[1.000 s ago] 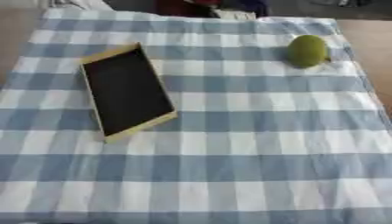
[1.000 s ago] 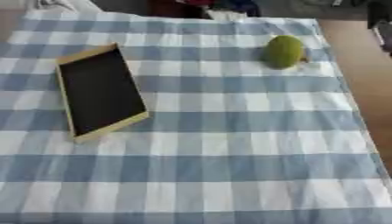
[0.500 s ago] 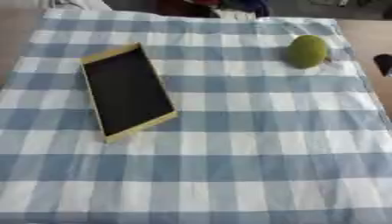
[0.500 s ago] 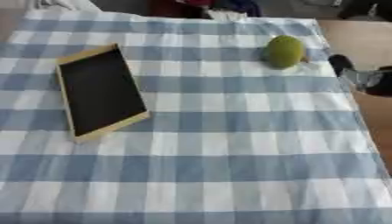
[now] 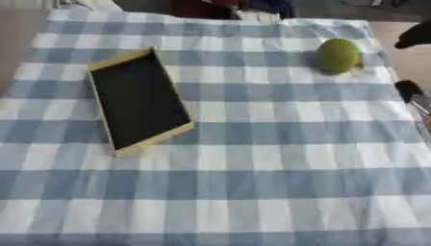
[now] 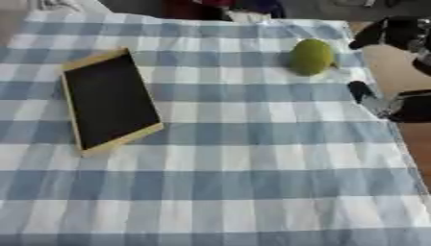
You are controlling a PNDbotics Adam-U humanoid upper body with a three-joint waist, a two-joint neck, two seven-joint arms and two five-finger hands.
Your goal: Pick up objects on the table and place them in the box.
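one green fruit (image 6: 311, 56) on its side | box (image 6: 109, 101) long axis near-far | right hand (image 6: 396, 67) fingers spread

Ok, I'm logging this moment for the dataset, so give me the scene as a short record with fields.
surface: blue and white checked cloth
box: shallow, tan rim, dark inside, lying left of centre, holds nothing
fruit: round green one, far right on the cloth, untouched
right hand: at the right edge, fingers spread either side of the fruit's level, holding nothing
left hand: not in view
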